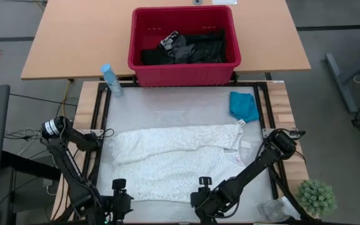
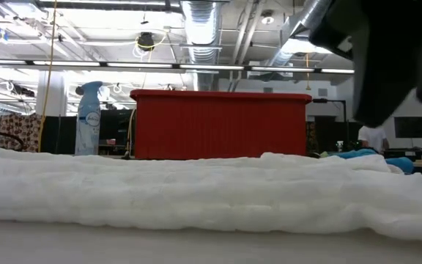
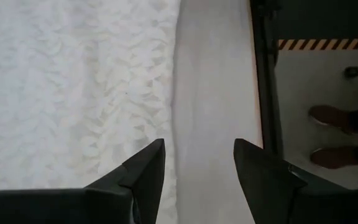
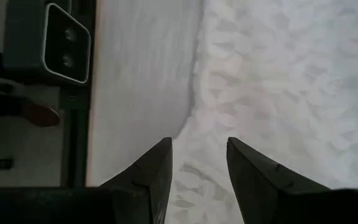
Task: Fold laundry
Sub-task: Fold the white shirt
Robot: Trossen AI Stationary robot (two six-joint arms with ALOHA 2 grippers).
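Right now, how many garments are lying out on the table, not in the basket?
2. The white lacy garment is spread across the middle of the mat, and the small teal garment lies beyond it on the right. More dark clothes sit in the red basket.

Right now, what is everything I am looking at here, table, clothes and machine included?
white lacy garment: one, white, spread flat mid-table
teal garment: one, teal, far right part of the table
red basket: one, red, on the wooden table behind
dark clothes: a heap, black and grey, inside the basket
spray bottle: one, pale blue, left of the basket
small plant: one, green, near right corner
person's shoes: two, brown, on the floor beside the table
left gripper: one, dark, open, over the garment's near left edge
right gripper: one, dark, open, over the garment's near edge
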